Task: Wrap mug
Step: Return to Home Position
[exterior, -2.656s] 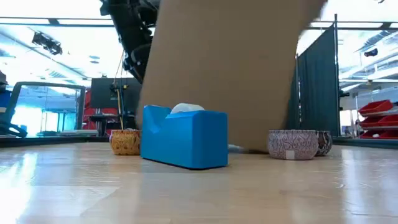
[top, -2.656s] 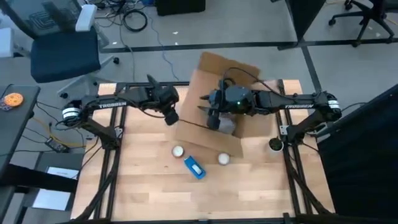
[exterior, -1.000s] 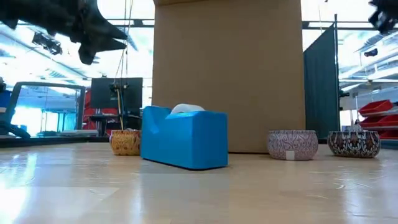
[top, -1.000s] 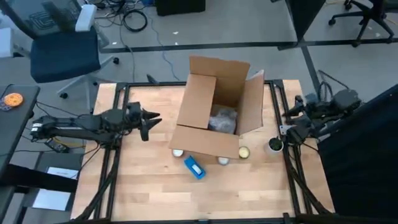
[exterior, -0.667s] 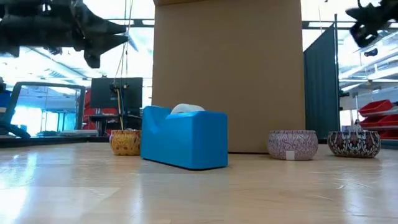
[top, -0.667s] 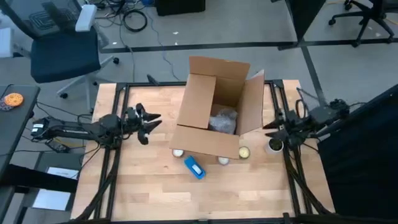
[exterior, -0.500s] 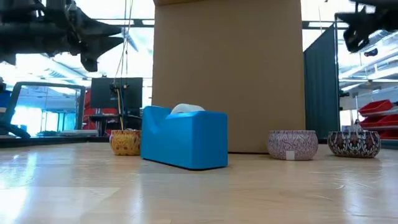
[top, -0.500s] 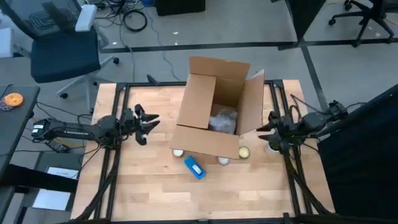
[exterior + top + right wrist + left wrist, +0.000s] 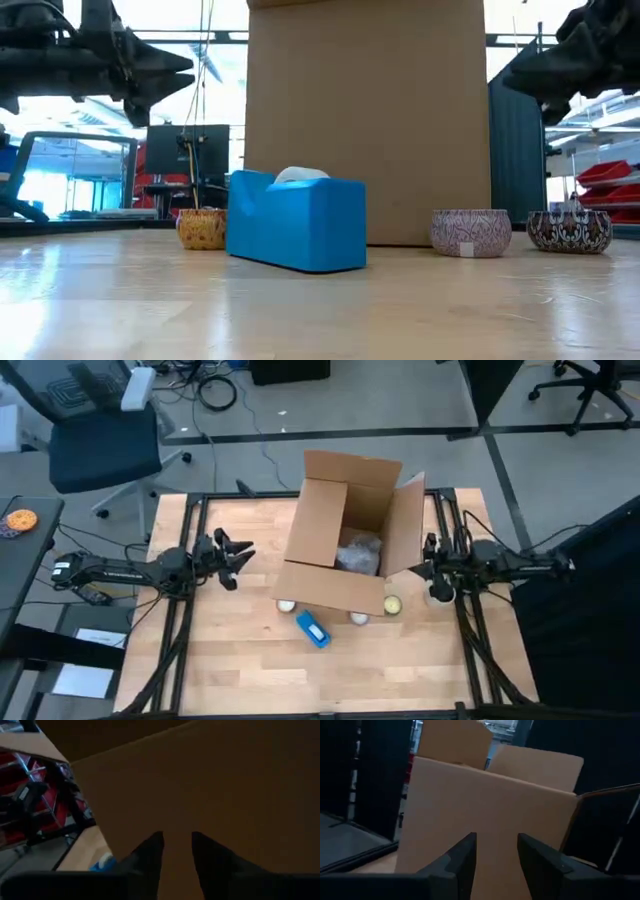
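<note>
High view: crinkly bubble-wrapped bundle (image 9: pixel 358 552) inside open cardboard box (image 9: pixel 333 589).

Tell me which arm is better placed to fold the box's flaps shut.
Right, probably. The right gripper sits open close beside the box at its side flap; the left gripper, also open, is across bare table from it.

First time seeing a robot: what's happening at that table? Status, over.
Left pincer open, empty, left of box. Right pincer open, empty, right of it. Wrapped mug inside box. Tape dispenser in front, away from both pincers.
</note>
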Motion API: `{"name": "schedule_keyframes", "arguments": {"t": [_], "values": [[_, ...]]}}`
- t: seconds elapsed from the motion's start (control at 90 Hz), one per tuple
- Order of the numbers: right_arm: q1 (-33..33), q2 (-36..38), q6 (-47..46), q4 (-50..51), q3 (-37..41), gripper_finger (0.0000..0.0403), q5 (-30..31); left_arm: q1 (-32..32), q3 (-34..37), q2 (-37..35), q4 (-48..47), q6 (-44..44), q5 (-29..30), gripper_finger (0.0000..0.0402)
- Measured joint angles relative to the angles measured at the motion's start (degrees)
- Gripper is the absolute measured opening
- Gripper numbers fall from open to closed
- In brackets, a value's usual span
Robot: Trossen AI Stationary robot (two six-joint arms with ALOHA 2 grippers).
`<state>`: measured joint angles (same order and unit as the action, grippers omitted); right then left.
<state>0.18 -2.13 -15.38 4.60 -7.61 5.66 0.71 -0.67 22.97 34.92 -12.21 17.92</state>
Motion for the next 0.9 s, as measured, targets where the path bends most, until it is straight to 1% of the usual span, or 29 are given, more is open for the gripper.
{"name": "schedule_keyframes", "arguments": {"t": [0.122, 0.167, 0.2, 0.244, 0.311, 0.378, 0.433, 0.511, 0.578, 0.644, 0.711, 0.778, 0.822, 0.9], "values": [[-1.82, 0.02, -0.04, -3.85, 2.90, 0.0047, -10.35, 0.00, 0.00, 0.02, 0.00, 0.00, 0.19, 0.0129], [-1.92, 0.02, -0.39, -6.37, 5.07, 0.0034, -12.71, 0.00, 0.00, 0.02, 0.00, 0.00, 0.19, 0.0129], [-1.92, 0.02, -0.77, -8.49, 6.80, 0.0025, -12.98, 0.00, 0.02, 0.02, 0.00, 0.00, 0.19, 0.0129], [-1.88, -0.12, -2.74, -7.16, 7.02, 0.0013, -11.23, 0.00, 0.00, 0.02, 0.03, -0.02, 0.20, 0.0129], [-1.88, -0.78, -7.80, -5.62, 7.03, 0.0004, -4.70, 0.00, 0.00, 0.02, 0.01, -0.02, 0.24, 0.0129], [-1.98, -1.25, -10.22, -6.39, 7.03, 0.0004, 0.96, 0.00, -0.02, 0.02, -0.23, -0.04, 0.34, 0.0129], [-1.92, -1.50, -10.35, -6.70, 6.99, 0.0009, 3.51, 0.00, -0.04, 0.02, -0.17, -0.03, 0.44, 0.0129], [-1.92, -1.57, -10.05, -6.83, 6.99, 0.0014, 4.63, -0.15, -0.04, 0.02, -0.17, 0.77, 0.43, 0.0127], [-1.91, -1.57, -10.02, -6.84, 6.99, 0.0017, 4.65, -0.66, 0.17, -0.02, -0.14, 2.31, 0.18, 0.0115], [-1.91, -1.57, -10.00, -6.84, 6.99, 0.0018, 4.65, -1.28, 0.17, -0.20, -1.10, 3.36, -0.90, 0.0090], [-1.89, -1.57, -10.02, -6.84, 6.99, 0.0018, 4.67, -1.92, 0.17, -0.26, -2.90, 4.77, -3.18, 0.0055], [-1.89, -1.57, -9.99, -6.82, 6.99, 0.0016, 4.67, -2.37, 0.17, -0.52, -5.32, 5.90, -4.11, 0.0018], [-1.89, -1.57, -9.98, -6.82, 6.99, 0.0016, 4.67, -2.48, 0.17, -0.82, -7.71, 6.08, -4.08, 0.0009], [-1.89, -1.57, -9.98, -6.82, 6.99, 0.0016, 4.69, -2.56, 0.17, -1.75, -11.37, 5.81, -3.83, 0.0008]]}}
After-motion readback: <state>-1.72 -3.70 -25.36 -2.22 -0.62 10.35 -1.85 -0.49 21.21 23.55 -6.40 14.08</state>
